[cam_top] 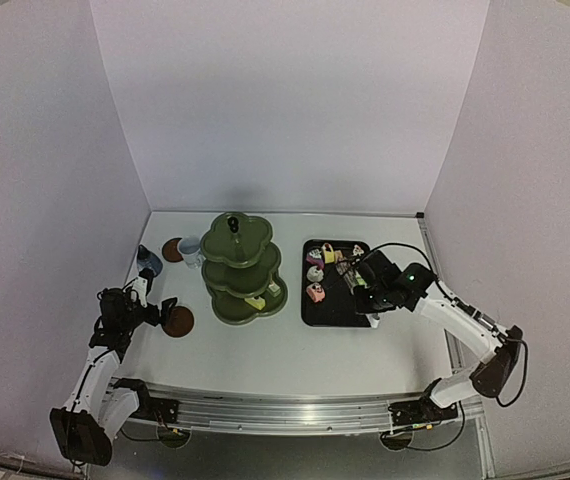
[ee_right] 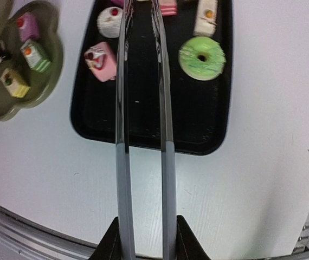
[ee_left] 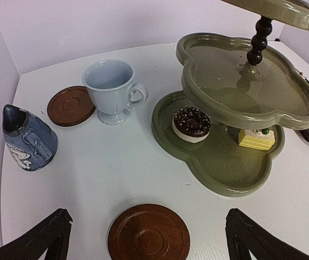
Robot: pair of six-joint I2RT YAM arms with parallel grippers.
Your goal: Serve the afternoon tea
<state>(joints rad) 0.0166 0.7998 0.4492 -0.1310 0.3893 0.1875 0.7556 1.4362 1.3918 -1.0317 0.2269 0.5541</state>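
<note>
The olive-green three-tier stand (cam_top: 243,268) stands mid-table. Its bottom tier (ee_left: 225,162) carries a chocolate doughnut (ee_left: 192,123) and a yellow cake (ee_left: 256,138); the right wrist view also shows a pink cake (ee_right: 28,25) and a green cake (ee_right: 36,55) there. My left gripper (ee_left: 149,238) is open, low over a brown coaster (ee_left: 148,233). Beyond it are the pale blue mug (ee_left: 113,89), the second coaster (ee_left: 70,105) and the blue-grey pot (ee_left: 27,138). My right gripper (ee_right: 146,238) is shut on the metal tongs (ee_right: 124,108), which reach over the tray; their tips are out of view.
The black tray (ee_right: 143,124) right of the stand holds a green doughnut (ee_right: 201,57), a pink cake (ee_right: 101,59), a white round cake (ee_right: 110,20) and a cream slice (ee_right: 206,15). White walls enclose the table on three sides. A metal rail (cam_top: 285,408) runs along the near edge.
</note>
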